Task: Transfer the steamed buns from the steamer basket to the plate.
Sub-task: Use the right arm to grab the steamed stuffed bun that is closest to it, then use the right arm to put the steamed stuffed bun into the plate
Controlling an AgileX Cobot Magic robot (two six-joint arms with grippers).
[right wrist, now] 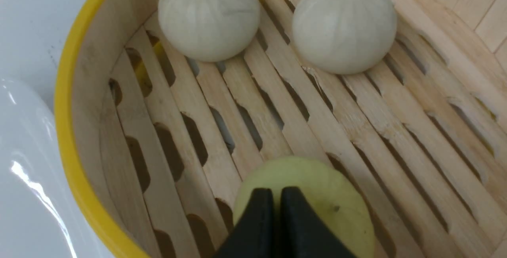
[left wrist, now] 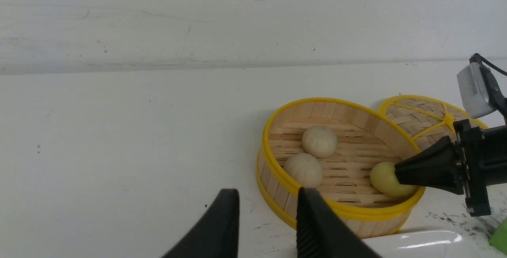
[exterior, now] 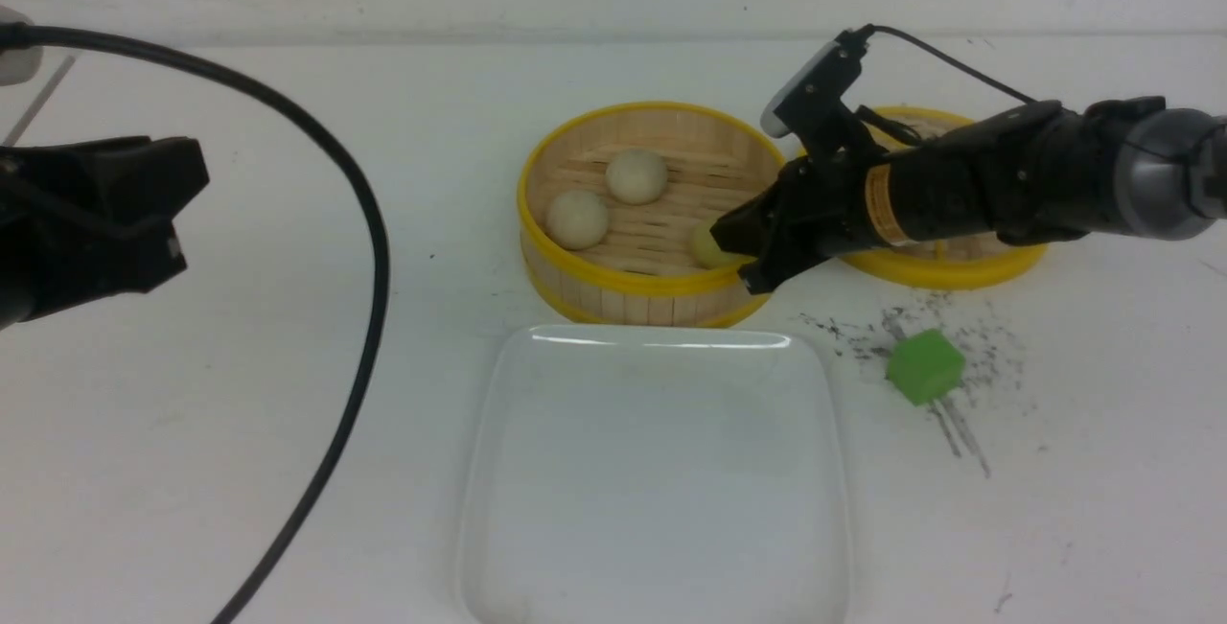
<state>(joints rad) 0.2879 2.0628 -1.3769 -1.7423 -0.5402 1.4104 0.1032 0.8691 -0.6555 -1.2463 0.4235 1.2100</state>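
right arm stretches in low from the right; right gripper (right wrist: 277, 198) closing on the pale yellow bun (left wrist: 386, 178) inside the steamer basket (exterior: 575, 288). left gripper (left wrist: 268, 194) parted, well left, empty.

Right arm (exterior: 959, 193) lies low across the basket's (exterior: 623, 300) right rim, shutting off that side. The basket's left half stands open from above, pale buns (exterior: 577, 219) sitting there. Plate (exterior: 479, 471) just in front lies bare. A cable (exterior: 369, 221) loops over the surface (exterior: 173, 471) at left.
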